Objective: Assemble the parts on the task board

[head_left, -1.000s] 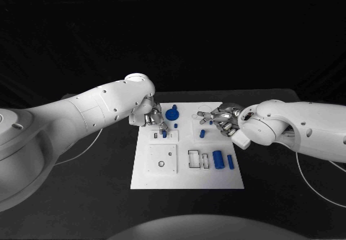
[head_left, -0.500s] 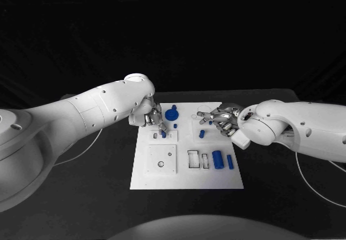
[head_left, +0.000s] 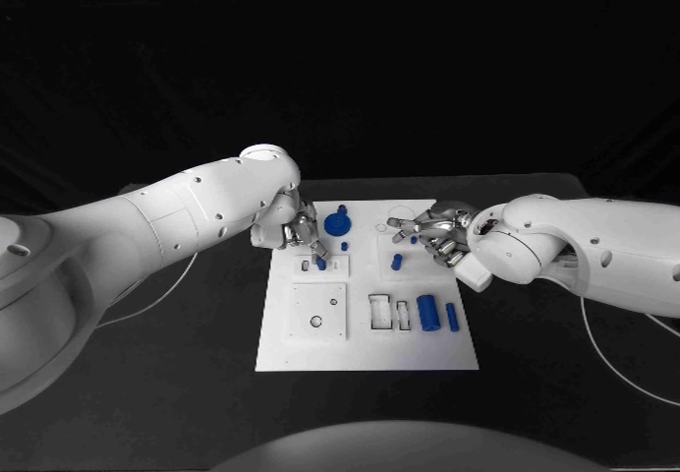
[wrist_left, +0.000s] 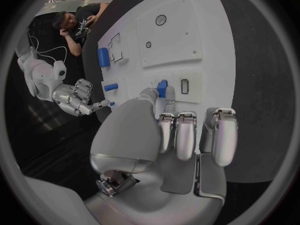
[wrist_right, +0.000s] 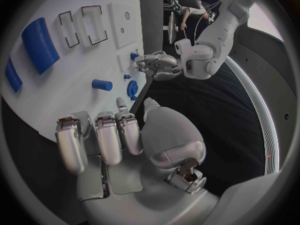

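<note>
The white task board (head_left: pixel 366 295) lies in the middle of the black surface (head_left: pixel 170 364). Seven blue parts can be counted on it in the head view. A round gear-like part (head_left: pixel 337 225) sits near the board's 12 o'clock edge, with a tiny peg (head_left: pixel 345 247) just beside it toward 6 o'clock. A short peg (head_left: pixel 397 263) lies near the centre. Toward 3 o'clock, a thick cylinder (head_left: pixel 426 314) and a slimmer bar (head_left: pixel 452 316) lie side by side. The sixth, a small upright part (head_left: pixel 321 263), stands at about 10 o'clock under the left hand (head_left: pixel 294 233). Its thumb and a finger reach down to that part; whether they actually pinch it cannot be told. The right hand (head_left: pixel 442 239) hovers over the board's 2 o'clock corner, fingers (wrist_right: pixel 100 140) loosely apart and holding nothing. Two empty rectangular slots (head_left: pixel 382 312) lie just to the cylinder's 9 o'clock.
</note>
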